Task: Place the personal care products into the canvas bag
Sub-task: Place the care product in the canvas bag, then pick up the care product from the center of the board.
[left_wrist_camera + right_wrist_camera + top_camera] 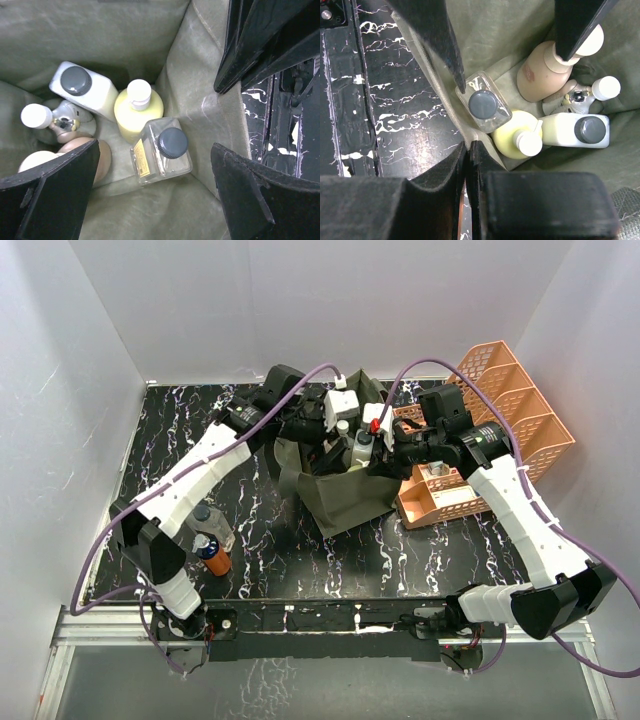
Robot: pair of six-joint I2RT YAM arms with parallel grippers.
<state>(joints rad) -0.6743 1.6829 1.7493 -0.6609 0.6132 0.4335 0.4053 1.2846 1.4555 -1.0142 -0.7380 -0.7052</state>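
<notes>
Top view: canvas bag point(345, 502) at centre of table point(300, 565). A clear bottle point(212, 523) and an orange bottle point(213, 558) stand outside it at 8 o'clock.

Left wrist: left gripper point(155, 155) spread wide and empty, over a square dark-capped bottle point(162, 150) inside the bag.

Right wrist: right gripper point(468, 150) pinched closed on the bag's rim. A yellow bottle point(512, 135) sits inside at 2 o'clock from it.

The boxy canvas bag point(100, 35) was olive green; the tabletop point(300, 550) was black with white marble veining. The round plastic bottle point(131, 122) was pale yellow, white-capped; the square clear bottle point(150, 161) dark-grey-capped; the lattice plastic tray point(530, 430) orange.
</notes>
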